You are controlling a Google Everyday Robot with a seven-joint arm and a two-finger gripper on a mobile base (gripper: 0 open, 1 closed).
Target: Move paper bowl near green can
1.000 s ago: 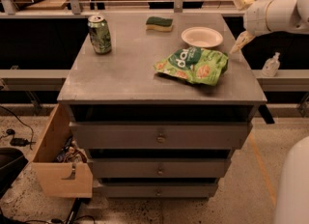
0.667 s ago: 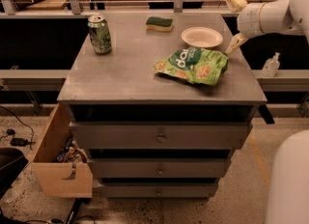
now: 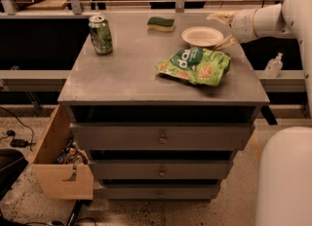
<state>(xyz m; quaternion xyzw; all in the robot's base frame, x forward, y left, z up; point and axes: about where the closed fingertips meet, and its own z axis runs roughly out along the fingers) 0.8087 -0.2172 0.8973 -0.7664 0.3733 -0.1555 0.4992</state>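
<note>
The gripper (image 3: 217, 30) sits at the right rear of the tabletop (image 3: 126, 76), just beside the bowl (image 3: 202, 36); its jaws stand wide, one pale finger above and behind the bowl's far edge, the other low by the bowl's right rim; they hold nothing. Whether the low finger touches the rim I cannot tell.

Against a second ago the arm has slid in from the right; the gripper is now nearer the bowl, while the bowl itself has shifted slightly to the left, upright on the tabletop, behind the bag (image 3: 194, 65) and right of the sponge (image 3: 161, 23). The can (image 3: 100, 35) has not moved; it stands upright at the left rear, well apart from the bowl.

So the change is all approach and no transport; the task is in its early part, with the grasp not yet made. The jaws look to be lining up to straddle the right rim; to my eye the next need is a little more reach leftward and down, then a close on the rim.

Risks, as I judge them: a thin paper rim may buckle or slip from a pinch; a nudge may push the light bowl towards the sponge; the bag lies close in front and could be dragged; the path to the can runs past the sponge, so a lift rather than a slide seems safer.
</note>
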